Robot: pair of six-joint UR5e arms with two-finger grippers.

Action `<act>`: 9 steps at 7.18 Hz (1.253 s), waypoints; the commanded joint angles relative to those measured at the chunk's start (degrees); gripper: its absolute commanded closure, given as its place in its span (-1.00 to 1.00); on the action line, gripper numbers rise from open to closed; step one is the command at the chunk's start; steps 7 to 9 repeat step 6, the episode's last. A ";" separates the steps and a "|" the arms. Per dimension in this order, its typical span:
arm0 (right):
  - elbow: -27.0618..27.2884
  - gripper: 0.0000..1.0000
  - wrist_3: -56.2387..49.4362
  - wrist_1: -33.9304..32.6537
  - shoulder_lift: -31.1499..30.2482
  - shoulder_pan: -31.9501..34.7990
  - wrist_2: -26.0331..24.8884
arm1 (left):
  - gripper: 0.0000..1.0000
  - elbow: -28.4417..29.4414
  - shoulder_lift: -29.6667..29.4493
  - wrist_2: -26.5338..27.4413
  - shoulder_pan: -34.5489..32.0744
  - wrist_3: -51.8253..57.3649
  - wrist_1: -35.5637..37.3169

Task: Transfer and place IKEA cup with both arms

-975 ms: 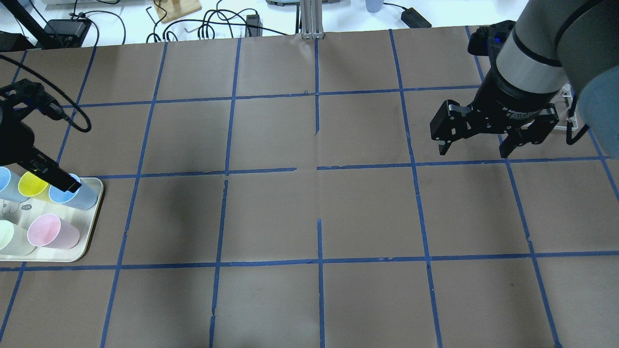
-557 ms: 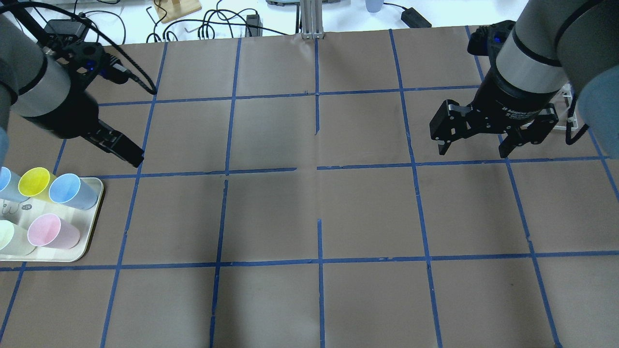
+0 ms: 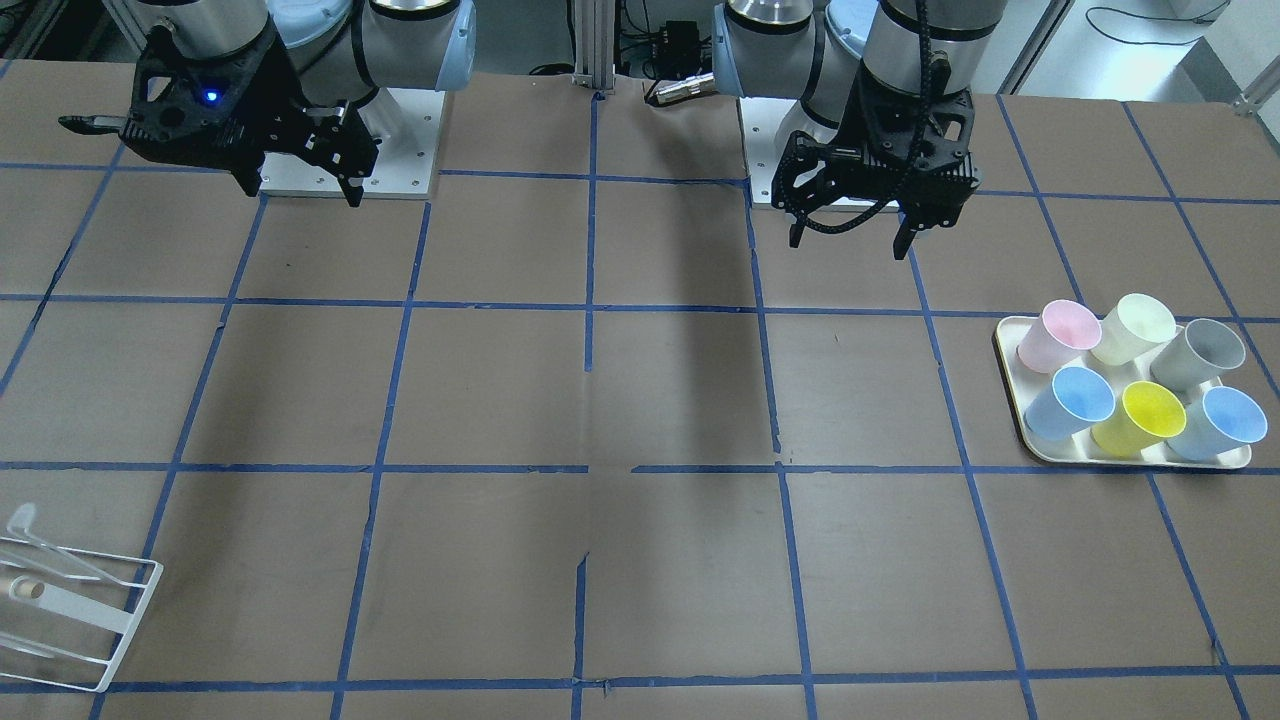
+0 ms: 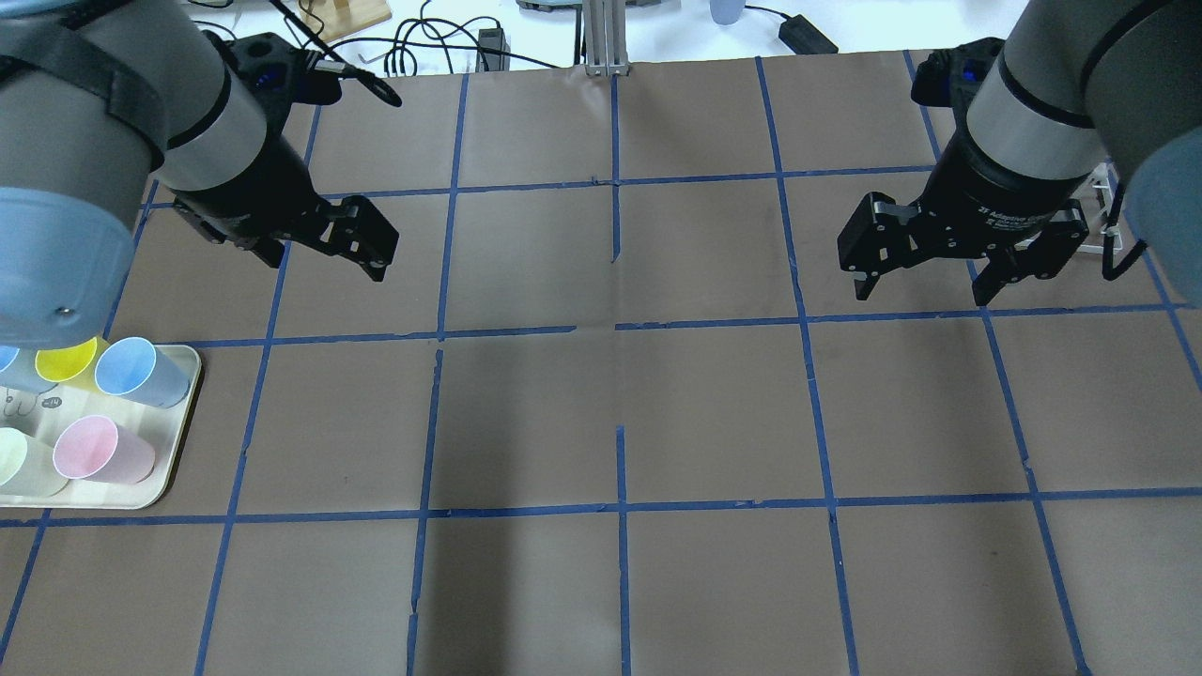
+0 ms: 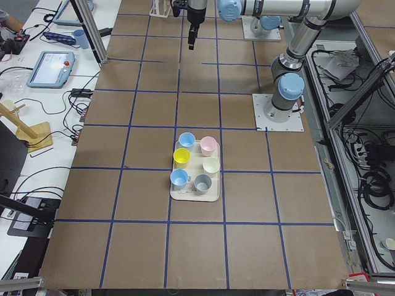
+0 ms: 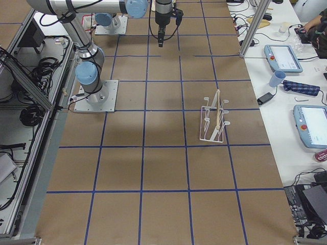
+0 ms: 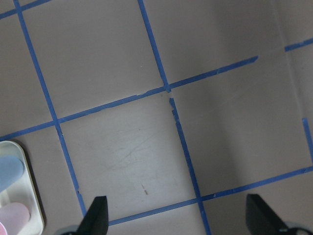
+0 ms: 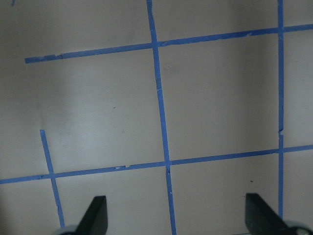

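The IKEA cup [image 3: 1135, 328], pale cream, stands upright on a cream tray [image 3: 1006, 352] among coloured cups; it also shows in the overhead view [image 4: 13, 460] at the left edge and in the exterior left view [image 5: 211, 165]. My left gripper [image 4: 324, 263] is open and empty, hanging above bare table away from the tray, toward the table's middle; it also shows in the front-facing view [image 3: 848, 245]. My right gripper [image 4: 920, 295] is open and empty over the other side of the table, and shows in the front-facing view [image 3: 300, 195].
On the tray stand a pink cup [image 3: 1058, 332], a grey cup [image 3: 1200, 350], a yellow cup [image 3: 1140, 412] and two blue cups [image 3: 1075, 400]. A white wire rack [image 3: 70, 600] stands on the table near my right arm. Blue tape lines grid the brown table.
My left arm has risen from over the tray's blue cup and swung away toward the table's middle, empty. My right arm has barely moved.
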 commanded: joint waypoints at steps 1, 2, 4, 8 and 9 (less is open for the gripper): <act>-0.03 -1.00 -0.03 0.29 0.00 -0.12 -0.11 | -1.00 6.60 -3.94 0.12 -1.90 -4.88 -3.29; -0.03 -1.00 -0.03 0.29 -0.09 -0.03 0.40 | -1.00 5.84 -3.60 0.21 -2.33 -4.88 -3.67; 0.06 -1.00 -0.03 0.56 0.00 -0.12 0.24 | -1.00 5.83 -2.19 0.74 -1.55 -4.62 -6.82; 0.06 -1.00 -0.03 0.56 0.00 -0.12 -0.20 | -1.00 5.74 -2.28 0.30 -1.46 -4.36 -6.83; 0.06 -1.00 -0.03 0.56 0.00 -0.12 -0.20 | -1.00 5.74 -2.28 0.30 -1.46 -4.36 -6.83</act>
